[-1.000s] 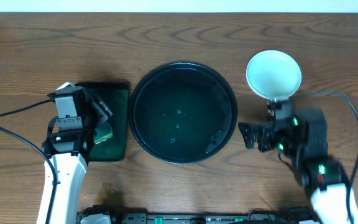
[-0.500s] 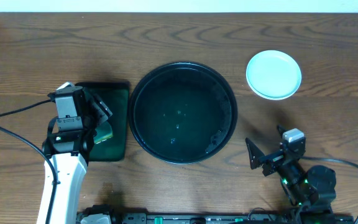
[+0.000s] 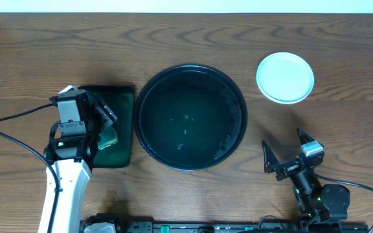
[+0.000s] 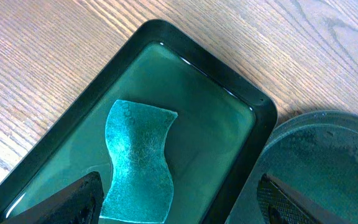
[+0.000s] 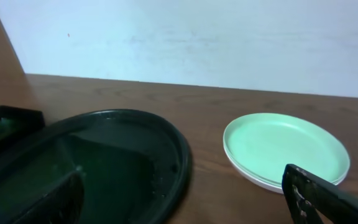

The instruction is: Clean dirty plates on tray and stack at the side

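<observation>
The large round black tray (image 3: 190,116) lies at the table's middle with no plates on it; it also shows in the right wrist view (image 5: 98,162) and the left wrist view (image 4: 328,162). The pale mint plates (image 3: 285,77) sit stacked at the far right, also in the right wrist view (image 5: 284,148); how many are in the stack I cannot tell. My right gripper (image 3: 283,158) is open and empty near the table's front right edge, well short of the plates. My left gripper (image 3: 99,126) is open and empty over the small tray's sponge.
A small rectangular black tray with a green inside (image 3: 114,126) lies left of the round tray, and in the left wrist view (image 4: 166,112) it holds a teal sponge (image 4: 138,163). A black cable (image 3: 11,120) runs across the table's left side.
My right arm has drawn back from the plates toward the table's front right edge, leaving the plate stack uncovered. The left arm has not moved.
</observation>
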Tool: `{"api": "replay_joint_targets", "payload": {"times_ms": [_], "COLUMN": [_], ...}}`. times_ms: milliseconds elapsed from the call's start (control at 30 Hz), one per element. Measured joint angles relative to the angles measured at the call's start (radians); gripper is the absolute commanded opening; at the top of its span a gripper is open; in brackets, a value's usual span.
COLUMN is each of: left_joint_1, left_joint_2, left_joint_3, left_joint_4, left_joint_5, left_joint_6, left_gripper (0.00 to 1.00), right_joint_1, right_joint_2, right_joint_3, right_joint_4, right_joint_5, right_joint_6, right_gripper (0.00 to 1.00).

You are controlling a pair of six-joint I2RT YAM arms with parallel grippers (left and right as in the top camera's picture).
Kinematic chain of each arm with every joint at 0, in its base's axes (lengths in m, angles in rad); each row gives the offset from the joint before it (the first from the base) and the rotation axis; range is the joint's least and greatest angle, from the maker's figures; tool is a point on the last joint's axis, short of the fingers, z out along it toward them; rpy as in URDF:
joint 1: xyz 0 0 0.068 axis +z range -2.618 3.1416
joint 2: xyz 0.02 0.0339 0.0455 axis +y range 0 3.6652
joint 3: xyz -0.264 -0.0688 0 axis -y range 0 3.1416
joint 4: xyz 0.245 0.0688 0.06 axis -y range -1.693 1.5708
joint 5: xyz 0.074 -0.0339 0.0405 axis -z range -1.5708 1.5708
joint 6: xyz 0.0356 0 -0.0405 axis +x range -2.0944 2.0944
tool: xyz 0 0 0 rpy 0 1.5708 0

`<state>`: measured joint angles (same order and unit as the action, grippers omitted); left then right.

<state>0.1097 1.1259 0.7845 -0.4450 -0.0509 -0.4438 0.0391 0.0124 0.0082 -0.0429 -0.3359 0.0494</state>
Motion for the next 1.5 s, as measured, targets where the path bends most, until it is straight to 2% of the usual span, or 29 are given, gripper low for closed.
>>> {"api": "replay_joint_targets", "payload": {"times_ms": [267, 467, 1233, 1500], "left_joint_1": [0.000, 0.000, 0.000, 0.000], "left_joint_2": [0.000, 0.000, 0.000, 0.000], "left_joint_3": [0.000, 0.000, 0.000, 0.000], "left_joint_4": [0.000, 0.000, -0.003, -0.097], "left_joint_5": [0.000, 0.000, -0.003, -0.035], "left_joint_6": [0.000, 0.000, 0.000, 0.006], "left_gripper": [0.80, 0.80, 0.80, 0.80], "right_joint_1": [-0.002, -0.002, -0.002, -0.002], "right_joint_2": [0.000, 0.000, 0.000, 0.000], "right_joint_3": [0.000, 0.000, 0.000, 0.000], "right_joint_4": [-0.002, -0.002, -0.002, -0.002], "right_joint_5": [0.011, 0.013, 0.014, 0.014], "right_joint_6": [-0.145, -0.186, -0.193, -0.193], "right_gripper": [0.99, 0.99, 0.99, 0.99]}}
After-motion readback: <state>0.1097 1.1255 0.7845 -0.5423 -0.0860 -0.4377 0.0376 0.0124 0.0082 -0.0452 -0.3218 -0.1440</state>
